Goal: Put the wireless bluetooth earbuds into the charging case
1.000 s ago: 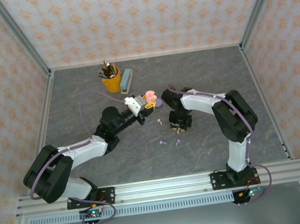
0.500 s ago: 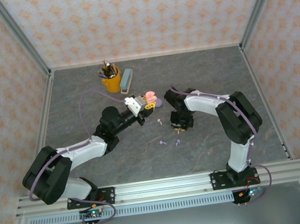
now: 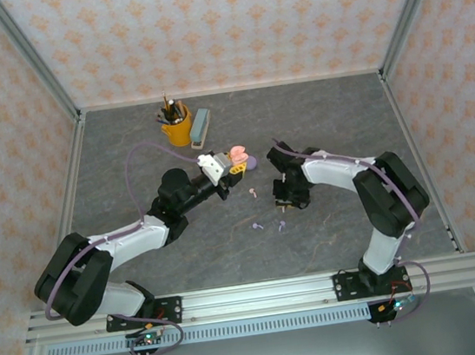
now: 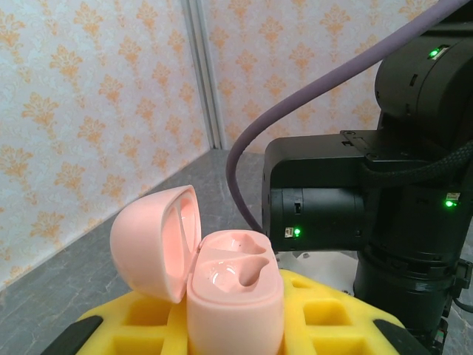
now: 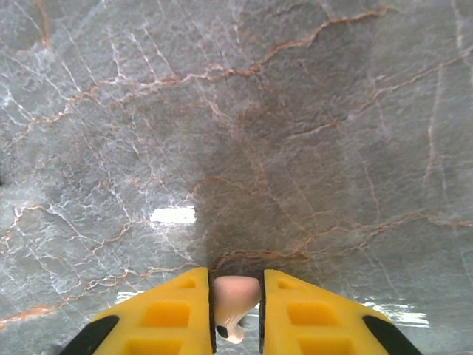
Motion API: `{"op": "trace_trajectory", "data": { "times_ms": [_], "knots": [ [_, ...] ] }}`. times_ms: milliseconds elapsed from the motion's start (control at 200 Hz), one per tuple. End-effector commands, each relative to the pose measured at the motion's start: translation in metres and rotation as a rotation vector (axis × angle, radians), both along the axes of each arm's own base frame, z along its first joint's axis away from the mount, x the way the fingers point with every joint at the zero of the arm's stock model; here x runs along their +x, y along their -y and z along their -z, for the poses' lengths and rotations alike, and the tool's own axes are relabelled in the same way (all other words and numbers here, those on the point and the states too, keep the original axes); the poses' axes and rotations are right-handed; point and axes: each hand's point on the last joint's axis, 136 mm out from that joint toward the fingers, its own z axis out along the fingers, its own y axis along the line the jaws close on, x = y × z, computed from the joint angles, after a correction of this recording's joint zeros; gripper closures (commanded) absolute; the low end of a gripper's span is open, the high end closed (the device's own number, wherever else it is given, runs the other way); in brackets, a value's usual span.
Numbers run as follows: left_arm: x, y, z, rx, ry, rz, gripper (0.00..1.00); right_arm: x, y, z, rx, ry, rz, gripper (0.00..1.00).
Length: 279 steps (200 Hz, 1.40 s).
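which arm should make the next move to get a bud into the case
Right. The right gripper already pinches a pink earbud, while the left gripper just holds the charging case with its lid open and wells empty.

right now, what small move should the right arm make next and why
Probably carry the right gripper up and across toward the pink charging case. It already pinches a pale pink earbud, while the left gripper holds the case open and apparently empty, a short way from the right gripper in the top view.
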Motion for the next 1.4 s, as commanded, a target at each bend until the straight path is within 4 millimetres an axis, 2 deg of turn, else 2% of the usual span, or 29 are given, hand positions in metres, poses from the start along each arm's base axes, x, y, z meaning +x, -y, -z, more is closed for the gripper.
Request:
{"op": "trace_trajectory", "data": {
  "times_ms": [0,215,571,831,1256,1391],
  "knots": [
    [-0.009,0.005,-0.019,-0.016,0.059,0.035,1.00,0.006,0.016,0.003,-0.118,-0.011,-0.011,0.75],
    [-0.009,0.005,-0.020,-0.019,0.063,0.035,1.00,0.003,0.029,0.003,-0.224,-0.060,0.018,0.68],
    [-0.008,0.006,-0.021,-0.025,0.068,0.035,1.00,-0.007,0.019,0.004,-0.267,-0.104,0.020,0.66],
    [-0.008,0.006,-0.022,-0.028,0.072,0.036,1.00,-0.013,0.017,0.010,-0.271,-0.124,0.042,0.66],
    [-0.009,0.005,-0.021,-0.026,0.071,0.035,1.00,0.000,0.018,0.018,-0.315,-0.116,0.020,0.72],
    [-0.009,0.005,-0.022,-0.025,0.074,0.035,1.00,-0.001,0.019,0.019,-0.313,-0.123,0.015,0.75]
  ]
}}
